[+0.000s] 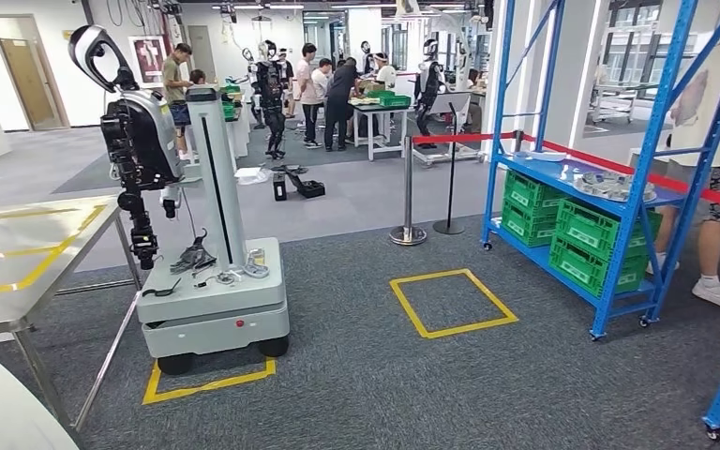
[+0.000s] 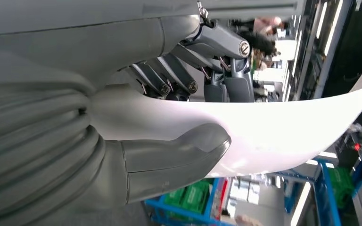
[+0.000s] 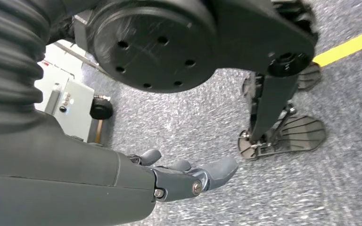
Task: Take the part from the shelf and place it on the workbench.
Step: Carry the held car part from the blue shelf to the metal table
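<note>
Left hand (image 2: pixel 169 113) pinches the white part (image 2: pixel 273 127) between thumb and fingers, right hand (image 3: pixel 179 176) hangs empty with fingers loosely apart; risk: shallow edge grip may let the part slip before reaching the workbench (image 1: pixel 19 253).

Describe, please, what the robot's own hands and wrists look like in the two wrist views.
The left hand has a thick, smooth grey thumb and darker metal fingers with round silver pivot screws, behind a grey ribbed wrist cover. The right hand has matte dark grey fingers with rounded tips, a small silver screw at one pivot, and the same ribbed cover, darker in shadow. No markings or loose cables are visible.
</note>
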You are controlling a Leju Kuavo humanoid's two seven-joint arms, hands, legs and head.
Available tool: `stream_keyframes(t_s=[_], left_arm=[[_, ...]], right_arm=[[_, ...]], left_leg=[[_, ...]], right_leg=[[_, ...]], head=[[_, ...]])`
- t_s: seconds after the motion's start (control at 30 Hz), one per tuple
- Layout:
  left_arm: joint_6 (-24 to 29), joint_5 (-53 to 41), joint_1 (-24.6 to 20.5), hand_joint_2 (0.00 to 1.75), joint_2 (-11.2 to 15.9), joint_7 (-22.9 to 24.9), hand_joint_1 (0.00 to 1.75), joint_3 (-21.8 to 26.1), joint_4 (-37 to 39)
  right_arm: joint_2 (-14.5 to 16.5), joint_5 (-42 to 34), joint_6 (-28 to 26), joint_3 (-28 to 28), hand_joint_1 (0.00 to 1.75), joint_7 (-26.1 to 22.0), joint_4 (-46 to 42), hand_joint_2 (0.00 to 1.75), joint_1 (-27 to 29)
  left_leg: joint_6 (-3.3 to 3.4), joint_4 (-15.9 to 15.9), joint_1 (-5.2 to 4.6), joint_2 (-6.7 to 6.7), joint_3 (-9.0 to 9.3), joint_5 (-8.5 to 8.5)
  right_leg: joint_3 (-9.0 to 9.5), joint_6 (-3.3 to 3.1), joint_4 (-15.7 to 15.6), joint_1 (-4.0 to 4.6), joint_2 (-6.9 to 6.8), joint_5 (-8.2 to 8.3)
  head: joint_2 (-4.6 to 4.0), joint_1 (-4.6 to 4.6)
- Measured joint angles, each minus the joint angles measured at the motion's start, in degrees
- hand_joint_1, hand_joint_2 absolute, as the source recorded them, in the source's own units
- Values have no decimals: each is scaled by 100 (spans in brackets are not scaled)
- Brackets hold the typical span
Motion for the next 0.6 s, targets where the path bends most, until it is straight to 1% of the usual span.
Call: stream_keyframes(t_s=[0.03,0.07,0.1,0.13,0.17,0.2,0.23,0.27,0.3,0.33,0.37,0.4,0.43,0.47,0.5,0.53,0.57,0.6], left_arm=[[18,-25,-13,175,-11,-13,175,1,-2],[31,-41,-16,175,-25,-26,175,1,-3],[39,-58,-11,175,-38,-38,175,5,-4],[48,-75,-6,175,-50,-51,175,12,-4],[60,-94,-5,175,-61,-68,175,23,-8],[74,-119,-10,175,-72,-89,175,37,-16],[87,-138,-21,175,-81,-111,175,49,-23],[98,-158,-34,175,-91,-129,175,60,-33],[107,-180,-44,175,-101,-150,175,67,-41],[119,-197,-50,175,-110,-180,175,76,-46],[134,-220,-46,175,-119,-217,175,94,-54],[148,-242,-35,175,-126,-265,175,118,-65],[165,-261,-23,175,-132,-318,175,147,-81],[182,-290,-17,175,-142,-369,175,172,-100],[200,-331,-16,175,-159,-413,175,187,-116],[225,-376,-18,175,-184,-449,175,196,-125],[249,-428,-25,175,-214,-474,175,197,-125],[277,-476,-27,175,-244,-492,175,197,-118]], right_arm=[[0,-12,0,-8,0,-19,0,175,5],[0,-20,0,-16,0,-34,0,175,10],[1,-24,-1,-22,0,-44,0,175,17],[1,-19,-1,-25,0,-44,0,175,20],[2,-8,-1,-26,0,-40,0,175,20],[5,3,-1,-26,0,-36,0,175,17],[8,12,-1,-26,0,-33,0,175,13],[13,16,-1,-26,0,-34,0,175,9],[16,15,-1,-26,0,-41,0,175,6],[18,9,-1,-26,0,-52,0,175,5],[19,-1,0,-27,0,-70,0,175,3],[19,-13,0,-28,0,-94,0,175,1],[18,-24,0,-30,0,-114,0,175,-2],[18,-31,0,-32,0,-126,0,175,-4],[18,-29,0,-35,0,-122,0,175,-3],[18,-21,0,-38,0,-103,0,175,2],[18,-11,0,-41,0,-75,0,175,11],[17,-1,0,-44,0,-50,0,175,21]], left_leg=[[-13,361,-8,146,-166,-198],[-25,728,-7,211,-330,-366],[-34,988,-5,239,-438,-450],[-39,1057,-5,254,-455,-427],[-38,889,-4,288,-353,-297],[-31,542,-6,377,-159,-111],[-9,156,-19,546,43,33],[25,-166,-31,691,217,146],[63,-350,-44,790,309,191],[104,-405,-59,812,319,187],[136,-405,-63,731,302,203],[168,-412,-53,646,293,215],[196,-424,-40,570,291,228],[225,-436,-21,495,296,243],[254,-446,-3,422,305,258],[274,-445,-2,350,295,266],[293,-442,-3,268,283,273],[304,-438,-8,182,273,277]], right_leg=[[-1,-21,-4,9,-84,-5],[-4,-33,-2,17,-171,-10],[-4,-39,0,22,-259,-16],[-2,-40,3,25,-343,-23],[1,-35,11,26,-426,-32],[9,-22,22,27,-505,-46],[18,0,38,39,-578,-66],[30,28,54,57,-647,-89],[42,58,64,74,-710,-107],[56,89,63,90,-773,-118],[76,118,53,95,-843,-125],[92,154,49,89,-880,-138],[98,197,84,76,-800,-176],[62,234,208,62,-638,-268],[-39,265,452,48,-425,-417],[-197,281,798,40,-221,-598],[-393,285,1192,38,-117,-772],[-564,285,1511,39,-77,-873]], head=[[0,-1],[0,-1],[0,-1],[0,-2],[0,-2],[0,-1],[0,-2],[0,1],[0,2],[0,3],[0,4],[0,4],[0,5],[0,7],[0,9],[0,11],[0,11],[0,11]])
